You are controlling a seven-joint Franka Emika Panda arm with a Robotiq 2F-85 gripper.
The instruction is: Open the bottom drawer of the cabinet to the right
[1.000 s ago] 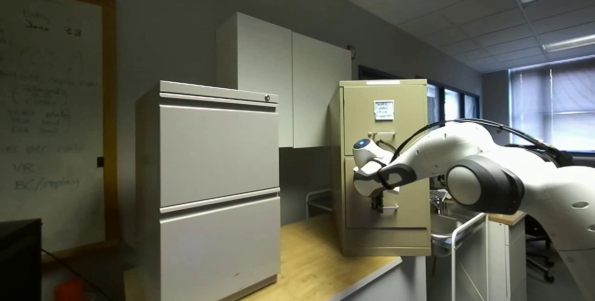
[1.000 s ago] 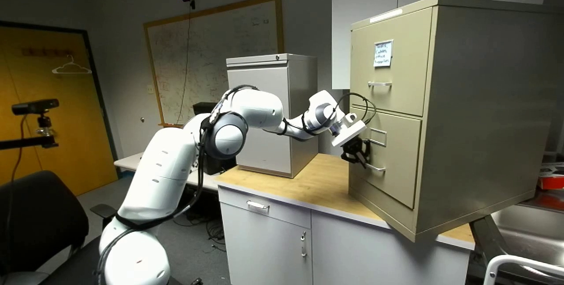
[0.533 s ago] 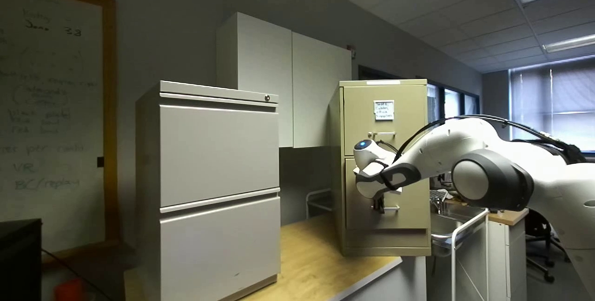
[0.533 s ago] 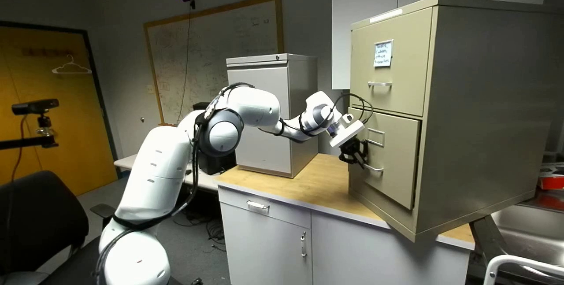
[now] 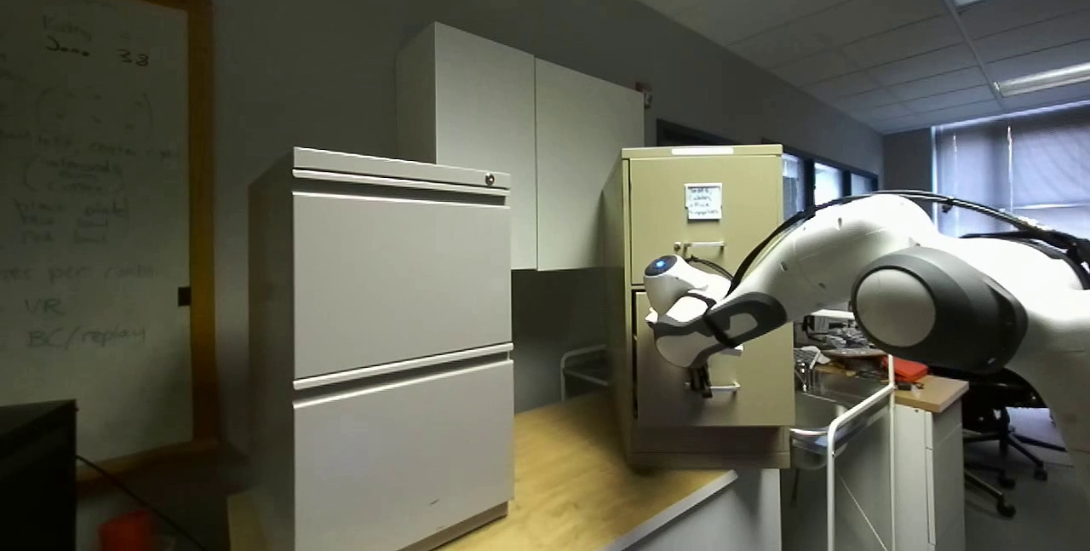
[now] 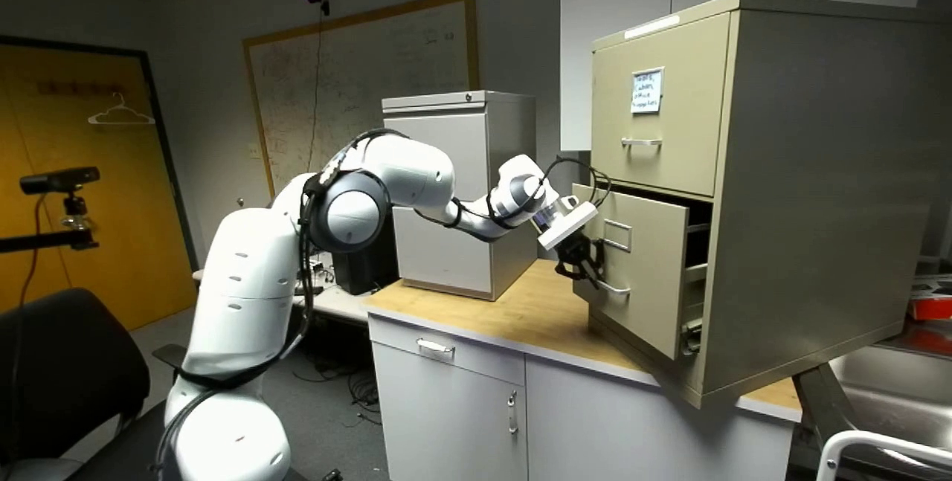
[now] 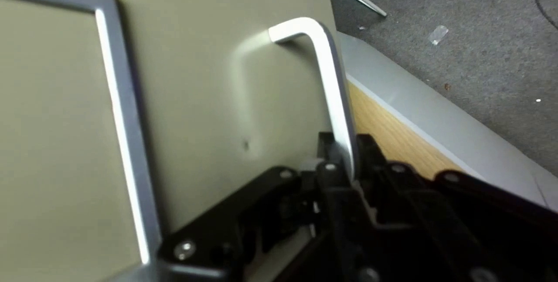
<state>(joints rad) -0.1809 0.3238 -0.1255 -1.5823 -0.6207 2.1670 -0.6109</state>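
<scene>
The tan cabinet (image 6: 811, 213) stands on the counter's end, with white paper (image 6: 646, 91) on its top drawer. Its bottom drawer (image 6: 658, 265) is pulled part way out; a dark gap and side rail (image 6: 696, 273) show behind its front. The drawer front also shows in an exterior view (image 5: 762, 364) and fills the left of the wrist view (image 7: 187, 99). My gripper (image 6: 598, 285) is at the drawer's silver handle (image 6: 616, 288). In the wrist view the gripper (image 7: 346, 147) has its fingers on both sides of the handle bar (image 7: 331, 77), shut on one end of it.
A light-grey cabinet (image 5: 400, 278) with two broad drawers stands on the same wooden counter (image 6: 520, 302). The tan cabinet's front corner juts past the counter edge. A white rail (image 5: 831, 491) and a sink (image 6: 877, 392) are beside it. White wall cupboards (image 5: 588, 168) hang behind.
The bottom drawer has gone from shut to part way out. My gripper and arm have moved back from the cabinet with the handle. A gap has opened beside the drawer front.
</scene>
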